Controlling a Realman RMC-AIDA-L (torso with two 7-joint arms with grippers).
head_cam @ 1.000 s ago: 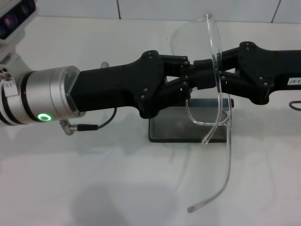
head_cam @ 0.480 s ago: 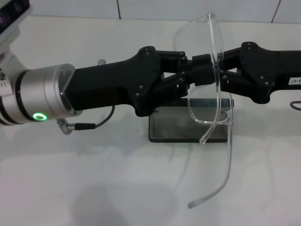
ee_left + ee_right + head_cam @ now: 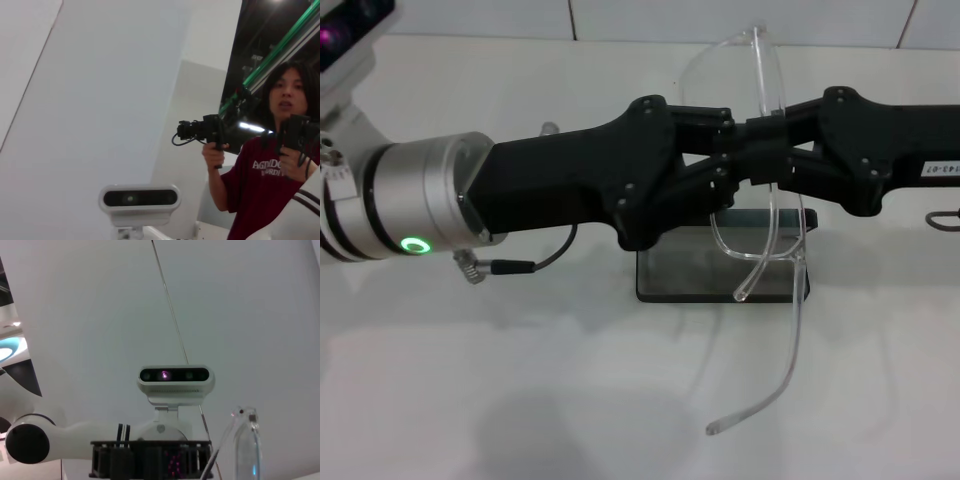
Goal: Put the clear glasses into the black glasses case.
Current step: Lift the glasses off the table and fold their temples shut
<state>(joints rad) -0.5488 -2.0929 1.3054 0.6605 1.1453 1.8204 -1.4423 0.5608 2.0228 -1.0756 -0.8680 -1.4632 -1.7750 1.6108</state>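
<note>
Clear glasses (image 3: 772,190) pinched by right gripper (image 3: 772,150), held above open black glasses case (image 3: 695,270)

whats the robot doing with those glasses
Both arms meet in mid-air above the table. The right gripper alone pinches the clear glasses, which hang with their arms unfolded. The black glasses case lies open directly beneath, with nothing in it yet.
</note>
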